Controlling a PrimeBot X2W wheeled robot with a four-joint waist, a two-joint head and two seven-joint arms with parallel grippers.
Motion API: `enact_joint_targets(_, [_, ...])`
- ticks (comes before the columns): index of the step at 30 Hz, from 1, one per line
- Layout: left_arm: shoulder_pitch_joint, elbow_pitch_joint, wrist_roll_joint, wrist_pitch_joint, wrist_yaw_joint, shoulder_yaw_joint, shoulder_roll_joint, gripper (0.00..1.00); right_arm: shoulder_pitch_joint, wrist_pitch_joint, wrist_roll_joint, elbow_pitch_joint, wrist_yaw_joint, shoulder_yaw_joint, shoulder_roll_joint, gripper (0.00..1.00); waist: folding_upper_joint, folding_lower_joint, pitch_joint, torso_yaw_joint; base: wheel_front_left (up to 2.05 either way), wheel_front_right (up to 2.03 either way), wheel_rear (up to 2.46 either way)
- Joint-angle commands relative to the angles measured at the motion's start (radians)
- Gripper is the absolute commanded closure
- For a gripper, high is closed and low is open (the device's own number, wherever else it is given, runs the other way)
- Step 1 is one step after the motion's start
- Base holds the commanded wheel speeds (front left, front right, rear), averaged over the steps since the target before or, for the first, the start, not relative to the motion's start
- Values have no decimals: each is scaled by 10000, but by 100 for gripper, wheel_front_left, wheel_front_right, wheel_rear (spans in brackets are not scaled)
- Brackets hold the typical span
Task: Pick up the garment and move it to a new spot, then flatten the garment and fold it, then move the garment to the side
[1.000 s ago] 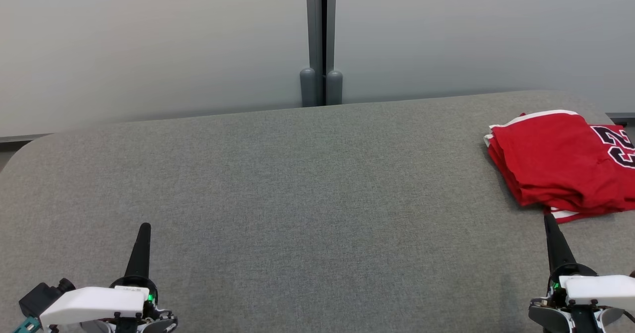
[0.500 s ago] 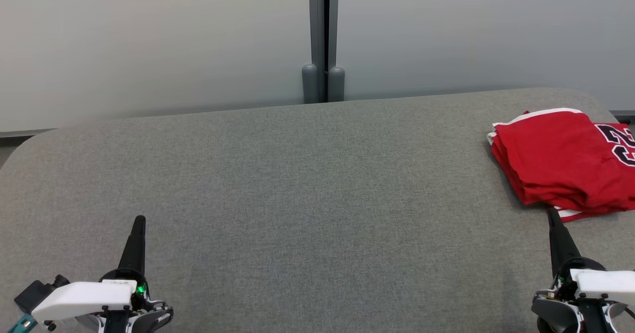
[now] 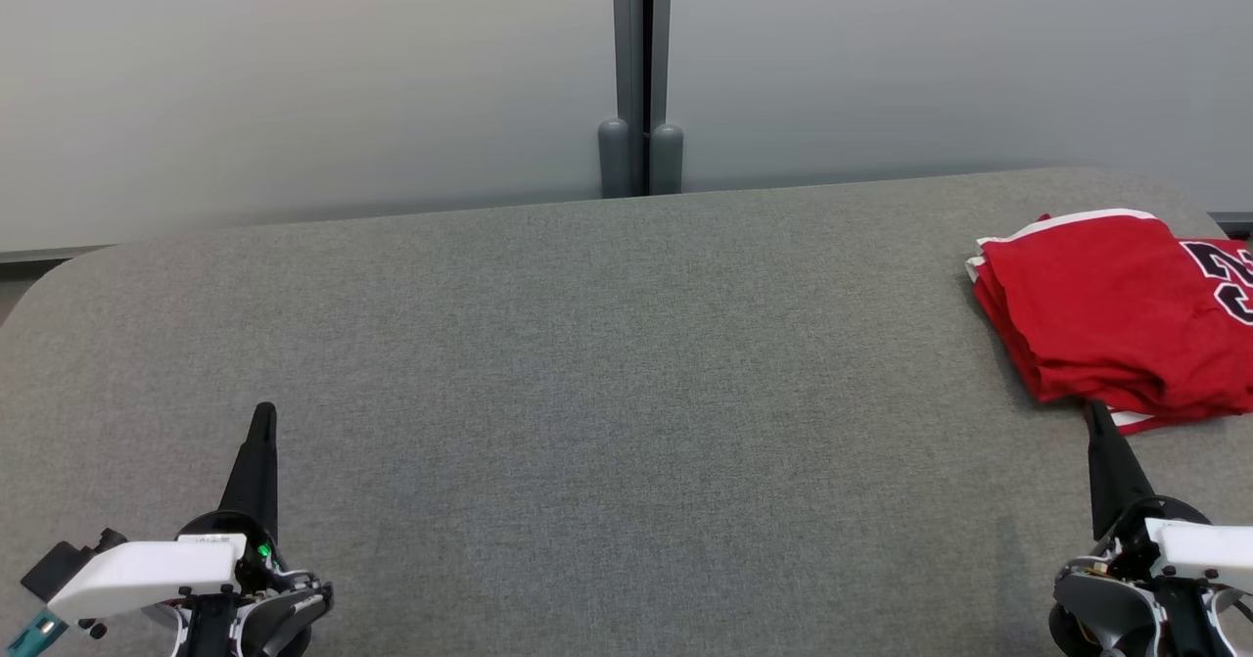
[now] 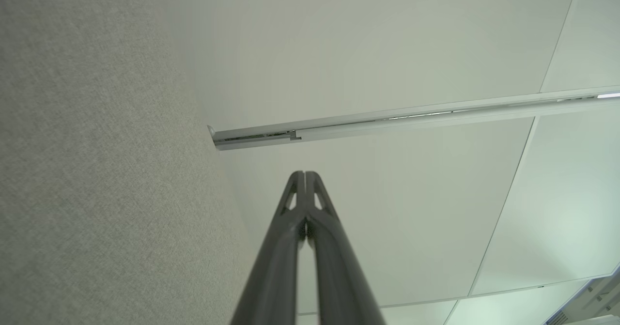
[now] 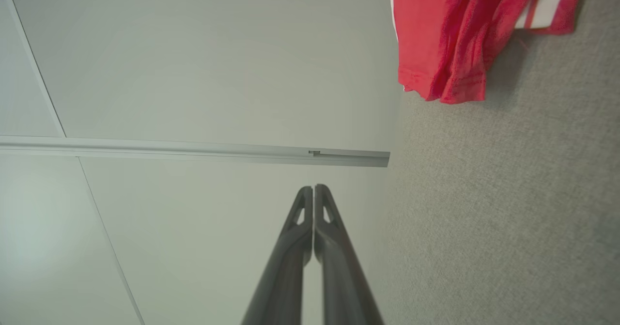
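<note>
Since a second ago the whole head view has slid a little, so the camera has moved, and both grippers now stand slightly further forward over the table (image 3: 607, 363). The table's far edge runs just below the grey post (image 3: 641, 70) and bends into rounded corners at both ends. From the post toward the robot a wide stretch of grey table cloth lies open. The left gripper (image 3: 262, 410) is left of the post and much nearer the robot, with its two dark fingers pressed together on nothing. The right gripper (image 3: 1091, 407) is right of the post and equally near, also clenched on nothing. Its tip is just beside the near edge of the garment (image 3: 1096, 314); I cannot tell whether they touch. The garment is red with white trim and dark digits, and it lies folded well right of the post, close to the far right corner. Its stacked fold edges face toward the post and run slanted from far to near. Its right part is cut off, so I cannot tell its long axis.
</note>
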Motion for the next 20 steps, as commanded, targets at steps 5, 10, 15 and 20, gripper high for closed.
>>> enact_joint_targets(5, [-274, 50, -454, 135, -137, 137, 20, 100, -180, 189, 475, 14, 0, -100, 22, 100, 0, 0, 40, 17, 0, 0, 0])
enact_joint_targets(10, [-277, 65, -523, 187, -152, 171, 2, 100, -197, 207, 536, 22, 0, -140, 36, 100, 0, 0, 55, 23, 0, 0, 0])
enact_joint_targets(15, [-272, 66, -486, 208, -152, 193, -15, 100, -199, 230, 512, 24, 0, -158, 48, 100, 0, 0, 55, 23, 0, 0, 0])
enact_joint_targets(20, [-272, 68, -455, 219, -152, 212, -32, 100, -202, 243, 489, 25, 0, -176, 57, 100, 0, 0, 55, 23, 0, 0, 0])
